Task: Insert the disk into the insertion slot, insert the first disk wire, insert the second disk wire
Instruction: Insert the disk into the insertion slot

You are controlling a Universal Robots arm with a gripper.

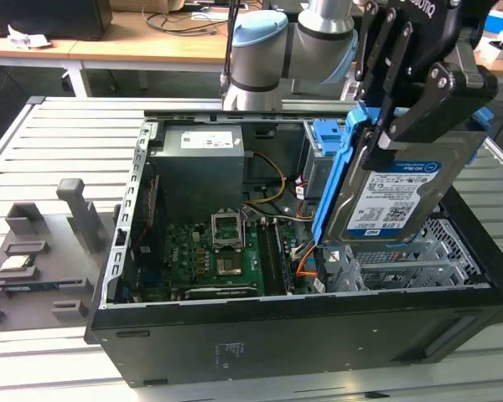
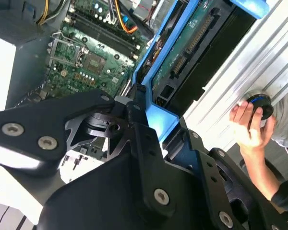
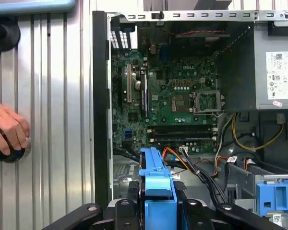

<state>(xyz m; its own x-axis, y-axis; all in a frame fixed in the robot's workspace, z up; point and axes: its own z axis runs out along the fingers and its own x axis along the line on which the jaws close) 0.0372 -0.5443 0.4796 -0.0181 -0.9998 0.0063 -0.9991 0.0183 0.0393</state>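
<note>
Exterior view: the pincer (image 1: 384, 132) is clamped on the disk (image 1: 398, 197) by its blue caddy. It holds the disk tilted, label outward, just above the insertion slot (image 1: 419, 255) at the exterior view's right of the open computer case (image 1: 277, 335), probably to line it up with that bay.

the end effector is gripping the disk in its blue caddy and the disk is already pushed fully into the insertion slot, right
Not quite. The end effector does grip the disk in its blue caddy, but the disk is not in the insertion slot: the exterior view shows it held tilted above the slot.
</note>
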